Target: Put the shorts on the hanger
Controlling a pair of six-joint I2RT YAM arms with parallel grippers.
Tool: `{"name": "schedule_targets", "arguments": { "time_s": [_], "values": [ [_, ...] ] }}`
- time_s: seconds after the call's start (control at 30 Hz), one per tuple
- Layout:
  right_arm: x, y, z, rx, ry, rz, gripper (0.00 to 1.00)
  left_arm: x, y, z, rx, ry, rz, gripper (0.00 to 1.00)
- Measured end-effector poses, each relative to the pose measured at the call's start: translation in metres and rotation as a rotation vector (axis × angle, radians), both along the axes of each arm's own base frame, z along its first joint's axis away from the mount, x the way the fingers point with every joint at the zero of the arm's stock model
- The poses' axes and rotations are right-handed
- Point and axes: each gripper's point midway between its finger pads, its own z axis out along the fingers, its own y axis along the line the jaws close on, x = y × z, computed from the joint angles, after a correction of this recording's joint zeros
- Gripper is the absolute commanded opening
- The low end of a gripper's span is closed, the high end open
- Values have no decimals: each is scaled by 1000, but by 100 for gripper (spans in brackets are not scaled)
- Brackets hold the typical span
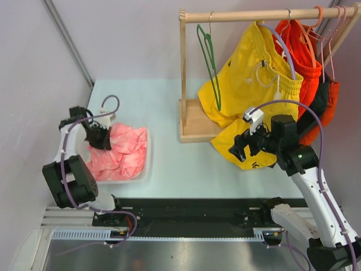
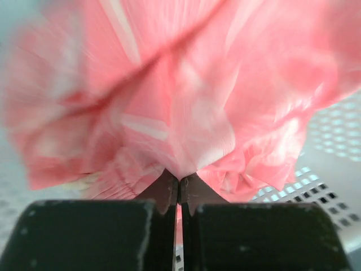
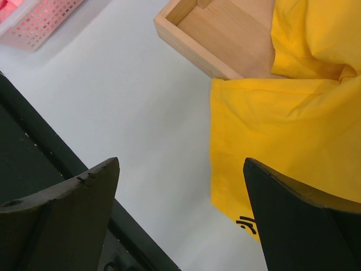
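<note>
Two robot arms reach out from the near edge of a pale tabletop. At near left, the left fingers are pressed together on a fold of the pink shorts, which lie crumpled in a white perforated basket. At near right, the right fingers stand spread wide with nothing between them, poised above the tabletop just beside the lower hem of the yellow shorts. Farther back, a wooden rack carries the green hanger near the left end of its rail. The yellow shorts hang to its right and the orange-red shorts at far right.
</note>
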Motion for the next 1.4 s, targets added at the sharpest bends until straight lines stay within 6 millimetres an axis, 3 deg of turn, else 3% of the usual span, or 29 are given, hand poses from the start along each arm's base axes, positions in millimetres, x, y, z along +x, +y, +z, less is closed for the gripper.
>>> {"name": "schedule_targets", "arguments": {
  "time_s": [0.2,0.37,0.43,0.57,0.7,0.77,0.87,0.9,1.0,1.07,1.17,1.3,1.4],
  "values": [
    [-5,10,14,41,-44,52,92,43,-27,144,-66,-326,-96,0],
    [-6,19,31,77,-97,98,92,32,-95,249,-117,-562,-265,0],
    [-6,23,38,90,-118,117,91,18,-130,277,-154,-625,-357,0],
    [-10,34,56,123,-166,173,92,-13,-187,306,-235,-680,-513,0],
    [-14,42,70,140,-213,218,91,-39,-230,304,-305,-649,-620,1],
    [-14,43,72,135,-225,229,92,-49,-248,284,-314,-606,-673,6],
    [-15,43,69,121,-219,239,93,-63,-273,234,-282,-495,-756,35],
    [-16,42,68,117,-216,241,93,-69,-281,214,-265,-448,-788,53],
    [-19,41,63,101,-203,247,94,-86,-300,169,-218,-334,-891,69],
    [-22,39,58,87,-188,253,93,-99,-306,153,-209,-273,-963,73],
    [-26,37,53,70,-173,261,91,-104,-303,152,-250,-247,-1008,75],
    [-34,40,44,56,-135,299,90,-75,-262,160,-279,-264,-910,75],
    [-39,46,36,46,-102,340,89,-62,-235,153,-244,-278,-881,80]
  ]
}}
